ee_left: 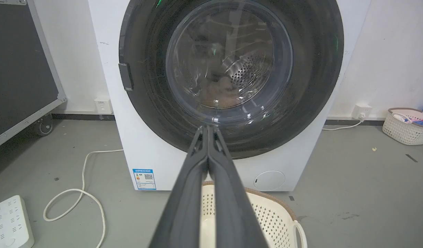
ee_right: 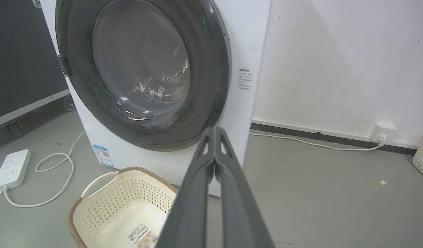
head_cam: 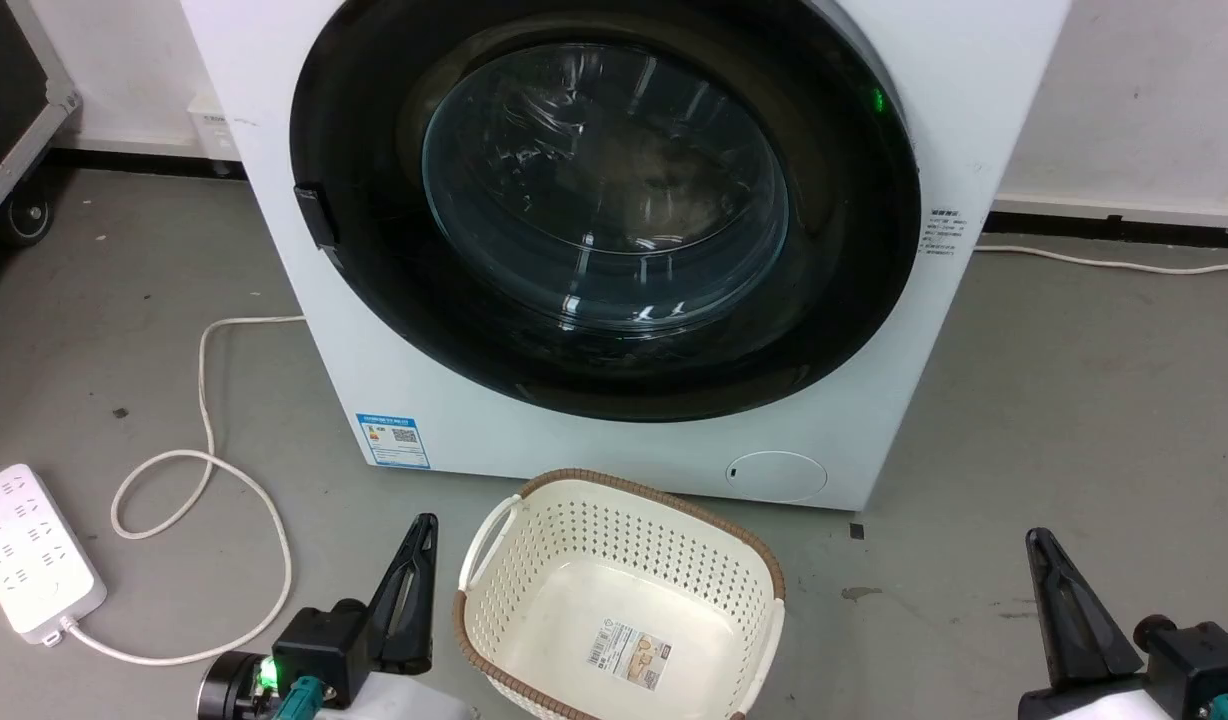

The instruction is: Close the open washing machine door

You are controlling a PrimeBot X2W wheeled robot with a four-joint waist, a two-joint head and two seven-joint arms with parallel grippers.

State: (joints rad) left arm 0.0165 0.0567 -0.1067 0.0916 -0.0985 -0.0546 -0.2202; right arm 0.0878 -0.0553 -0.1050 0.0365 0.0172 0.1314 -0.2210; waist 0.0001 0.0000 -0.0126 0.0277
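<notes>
While poised low beside a cream basket (head_cam: 624,535), pictured with left jaws and right jaws each pressed together, well short of the washing machine door (head_cam: 604,200) lying flush against the white washer (head_cam: 454,430).

Low at either side, left gripper (head_cam: 424,532) and right gripper (head_cam: 1040,548), fingers together, both empty.

The door (head_cam: 604,200) is cut off by the head view's top edge, the basket (head_cam: 624,540) by its bottom edge, and print on the blue label (head_cam: 394,441) is too small to read.
</notes>
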